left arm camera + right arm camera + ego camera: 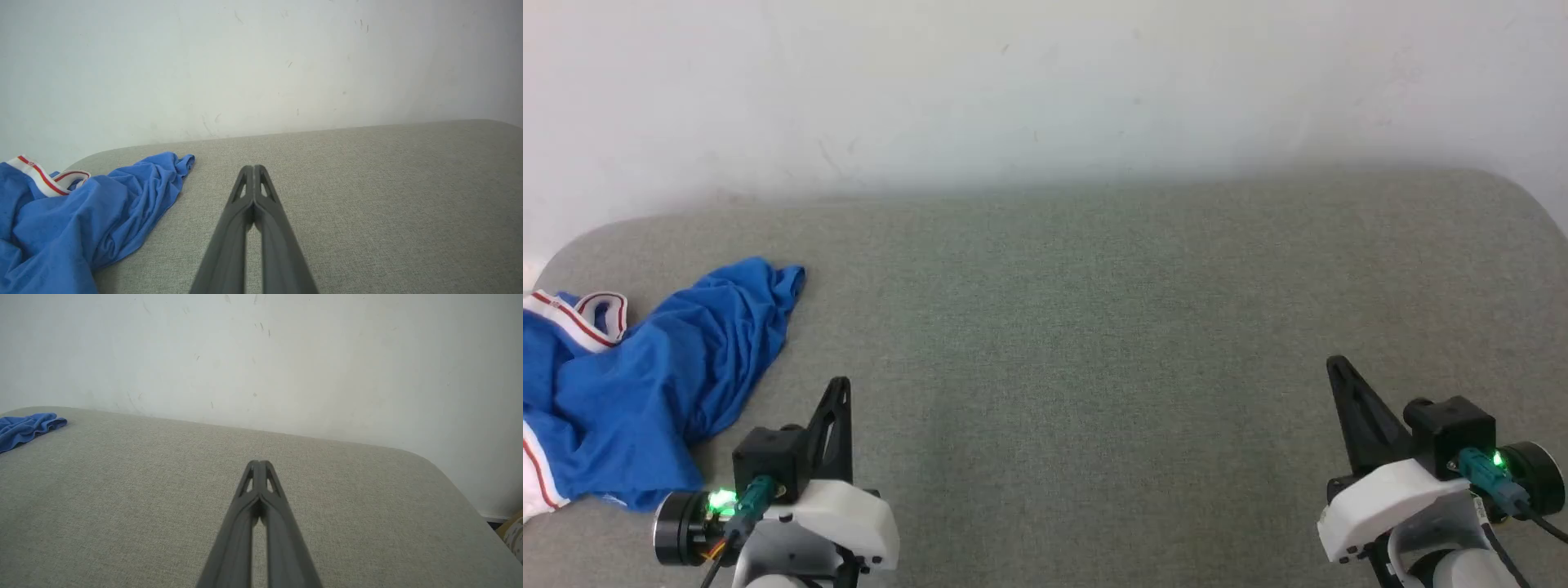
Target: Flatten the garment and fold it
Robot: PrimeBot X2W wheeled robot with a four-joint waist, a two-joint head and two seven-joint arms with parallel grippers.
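On the grey padded surface [1094,327], the garment [662,384] lies crumpled at nine o'clock, its long axis running seven to one, tip toward one. My left gripper [840,384] and right gripper [1335,363] have fingers pressed together.

The left gripper [840,384] and right gripper [1336,363] share long black fingers [276,228] with triangular cut-outs, white wrist shells [849,510], teal plugs [756,494], green lights [719,500].
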